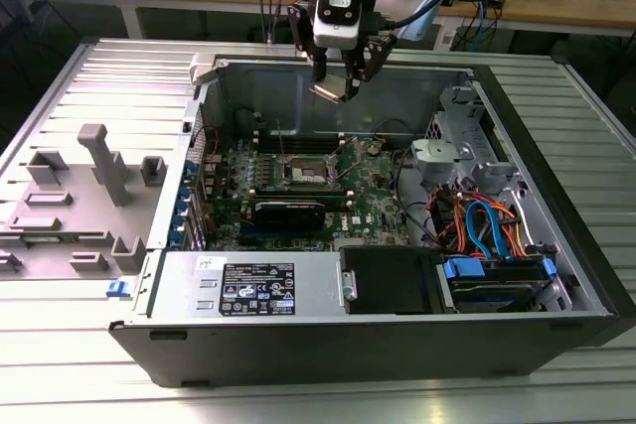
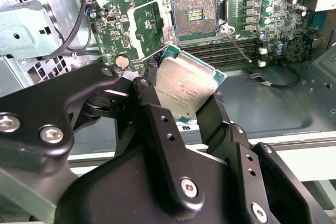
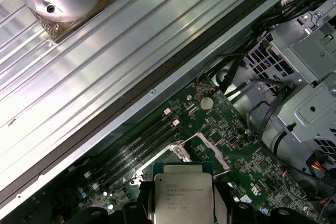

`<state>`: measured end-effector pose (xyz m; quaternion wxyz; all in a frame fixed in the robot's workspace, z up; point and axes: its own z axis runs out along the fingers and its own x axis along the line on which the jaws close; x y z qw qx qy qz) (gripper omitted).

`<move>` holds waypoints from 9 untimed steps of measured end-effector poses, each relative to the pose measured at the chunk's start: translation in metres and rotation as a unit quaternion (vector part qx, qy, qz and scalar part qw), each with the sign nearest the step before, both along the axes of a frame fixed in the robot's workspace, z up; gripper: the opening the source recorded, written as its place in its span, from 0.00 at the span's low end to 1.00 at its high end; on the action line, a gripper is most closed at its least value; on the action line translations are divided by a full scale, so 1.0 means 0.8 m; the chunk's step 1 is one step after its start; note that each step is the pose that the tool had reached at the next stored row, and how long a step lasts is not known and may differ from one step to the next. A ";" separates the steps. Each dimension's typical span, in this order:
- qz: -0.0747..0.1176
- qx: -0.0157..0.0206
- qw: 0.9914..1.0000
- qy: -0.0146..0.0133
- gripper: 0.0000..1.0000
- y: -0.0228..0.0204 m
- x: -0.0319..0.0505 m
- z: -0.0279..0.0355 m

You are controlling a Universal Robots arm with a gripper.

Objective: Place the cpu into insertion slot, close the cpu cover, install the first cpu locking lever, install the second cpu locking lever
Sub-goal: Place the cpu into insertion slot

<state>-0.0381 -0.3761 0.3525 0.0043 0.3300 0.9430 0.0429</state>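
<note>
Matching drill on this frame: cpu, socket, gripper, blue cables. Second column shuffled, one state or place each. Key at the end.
Things:
1. cpu
2. socket
3. gripper
4. blue cables

States or places:
A. empty, contact field exposed
B. shut on the cpu
C. held in the air, not seated
D. toward the exterior view's right of the socket

Pairs: 1-C, 2-A, 3-B, 4-D
</note>
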 end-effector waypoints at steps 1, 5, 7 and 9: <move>0.000 0.000 1.000 0.000 0.55 0.0000 0.000 0.0000; -0.010 0.000 1.000 0.000 0.55 0.0000 0.000 0.0000; -0.018 0.000 1.000 0.000 0.55 0.0000 0.000 -0.0002; -0.031 0.000 1.000 0.000 0.55 0.0000 0.000 -0.0005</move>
